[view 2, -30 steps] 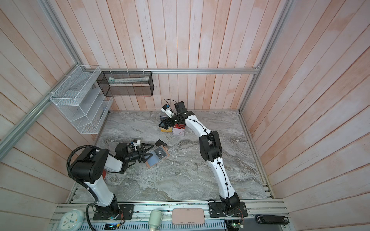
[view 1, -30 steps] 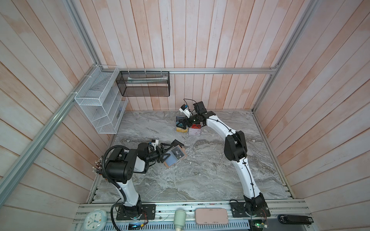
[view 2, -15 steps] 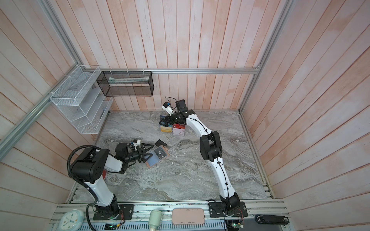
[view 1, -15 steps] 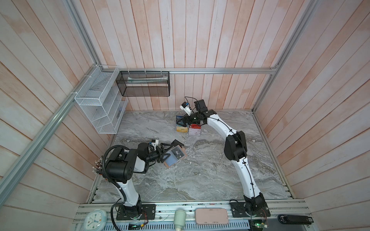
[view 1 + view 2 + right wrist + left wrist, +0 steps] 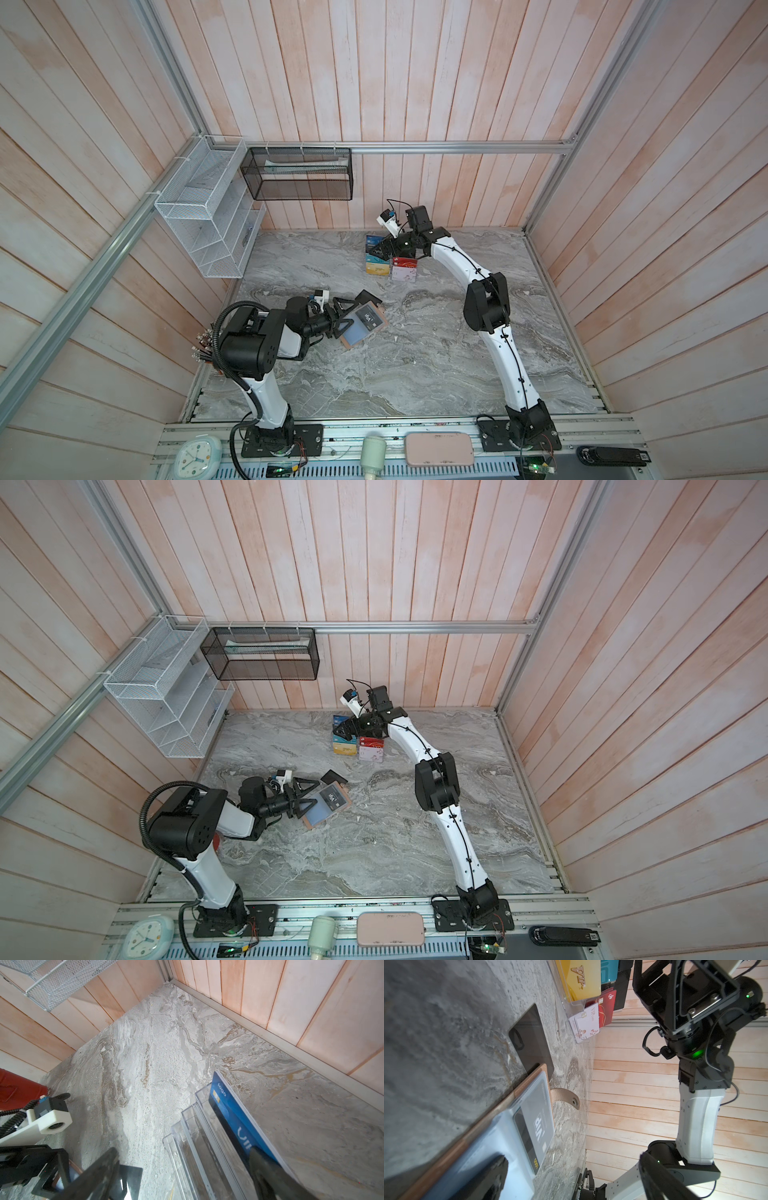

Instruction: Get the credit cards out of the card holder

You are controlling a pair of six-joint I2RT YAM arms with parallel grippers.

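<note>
Top views both showed wide bare table (image 5: 415,374) between the arms. The tan card holder (image 5: 355,334) lay open at the tips of the left gripper (image 5: 352,315), which was spread wide and held nothing. Left wrist view: the black Vip card (image 5: 538,1124) sat in the holder, a plain black card (image 5: 531,1041) flat just beyond. Right wrist view: the right gripper (image 5: 184,1150) was spread wide over the clear rack (image 5: 207,1126).

Counted: one card holder (image 5: 351,336), one black Vip card (image 5: 366,320), one plain black card (image 5: 368,296), one clear acrylic rack (image 5: 377,266), one white mesh basket (image 5: 208,216), one black mesh basket (image 5: 297,176), one clock (image 5: 197,455), one pink case (image 5: 439,449).
</note>
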